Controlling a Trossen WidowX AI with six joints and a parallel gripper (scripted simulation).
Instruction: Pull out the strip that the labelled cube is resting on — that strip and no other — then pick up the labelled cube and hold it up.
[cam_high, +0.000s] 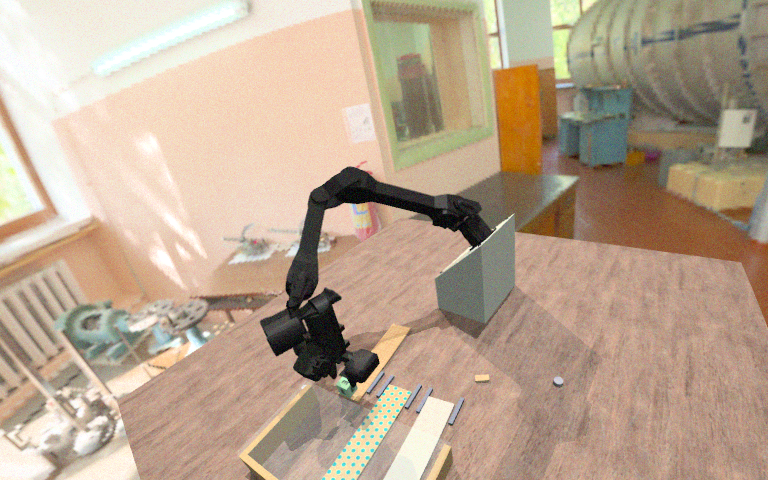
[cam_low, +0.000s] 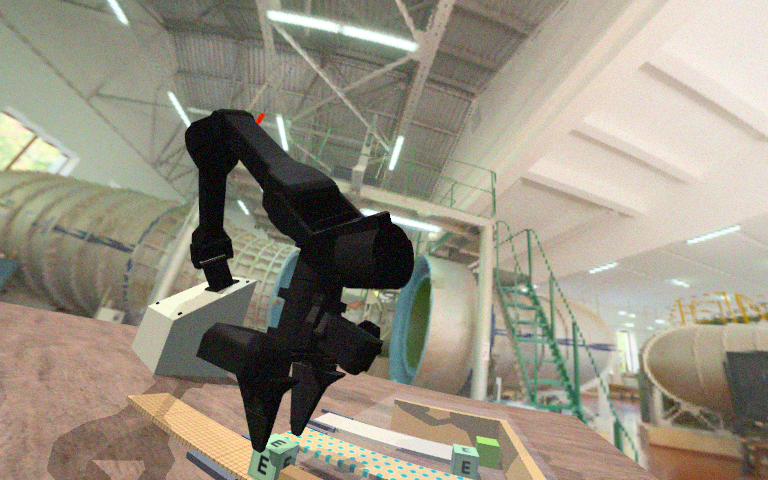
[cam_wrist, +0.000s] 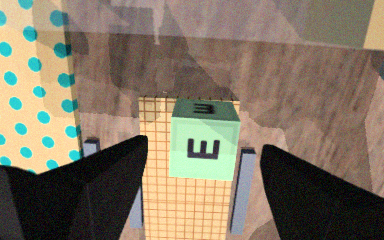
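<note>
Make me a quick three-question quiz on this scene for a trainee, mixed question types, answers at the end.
1. True or false: the gripper is shut on the cube below it.
2. Which strip does that cube rest on? A: dotted. B: gridded strip. C: plain white.
3. Fill in: the letter on the cube is ___.

Key: 1 false, the fingers stand apart on either side of it; 2 B; 3 E.

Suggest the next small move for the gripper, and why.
Probably lower a little further and close. The gripper is open, its fingers flanking the E cube without touching it. The cube sits on the pulled-out grid strip, and the exterior view shows the tips near cube height.
</note>
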